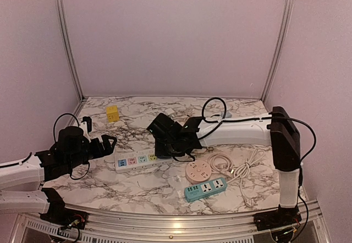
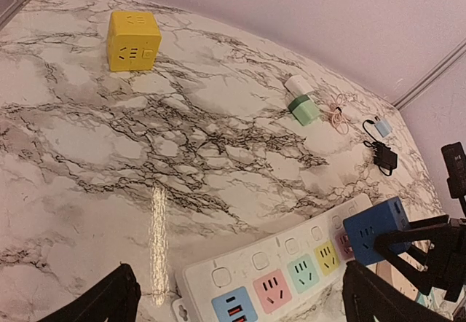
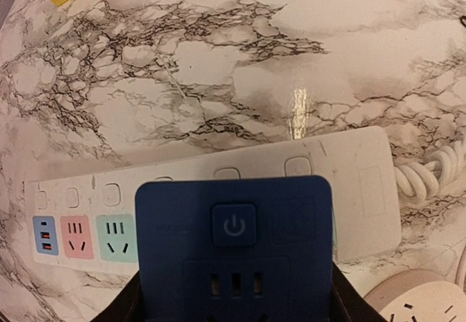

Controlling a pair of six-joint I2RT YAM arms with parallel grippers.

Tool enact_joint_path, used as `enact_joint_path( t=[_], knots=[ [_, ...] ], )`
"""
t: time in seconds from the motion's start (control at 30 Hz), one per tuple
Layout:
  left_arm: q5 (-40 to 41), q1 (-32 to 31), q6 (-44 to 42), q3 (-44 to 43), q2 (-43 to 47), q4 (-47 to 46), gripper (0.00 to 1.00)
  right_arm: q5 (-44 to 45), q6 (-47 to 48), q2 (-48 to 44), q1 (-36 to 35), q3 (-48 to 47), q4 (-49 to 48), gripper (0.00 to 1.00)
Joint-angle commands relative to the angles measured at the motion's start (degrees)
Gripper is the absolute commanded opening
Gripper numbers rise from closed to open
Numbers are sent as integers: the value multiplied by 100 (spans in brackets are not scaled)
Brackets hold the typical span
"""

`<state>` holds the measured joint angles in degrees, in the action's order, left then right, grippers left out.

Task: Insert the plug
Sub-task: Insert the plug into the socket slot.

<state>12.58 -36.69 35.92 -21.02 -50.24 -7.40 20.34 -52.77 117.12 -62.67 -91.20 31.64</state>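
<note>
My right fingers are clamped on the blue cube-shaped plug adapter. I hold it over the sockets of the long white power strip on the marble table. My left fingers stand apart, holding nothing, near the strip's other end.

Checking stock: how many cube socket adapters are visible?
3: yellow cube far left, green cube far centre, blue cube in the right hand over the white strip. More may be hidden.
</note>
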Motion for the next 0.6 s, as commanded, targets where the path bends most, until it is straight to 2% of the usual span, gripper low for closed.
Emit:
enact_joint_path(
  t=[0.0, 0.57],
  knots=[
    [53, 31, 55, 5, -36, -28, 99, 496, 84, 377, -163, -360, 451, 0],
    [118, 30, 134, 36, 56, 71, 99, 375, 262, 1036, -221, -476, 633, 0]
  ],
)
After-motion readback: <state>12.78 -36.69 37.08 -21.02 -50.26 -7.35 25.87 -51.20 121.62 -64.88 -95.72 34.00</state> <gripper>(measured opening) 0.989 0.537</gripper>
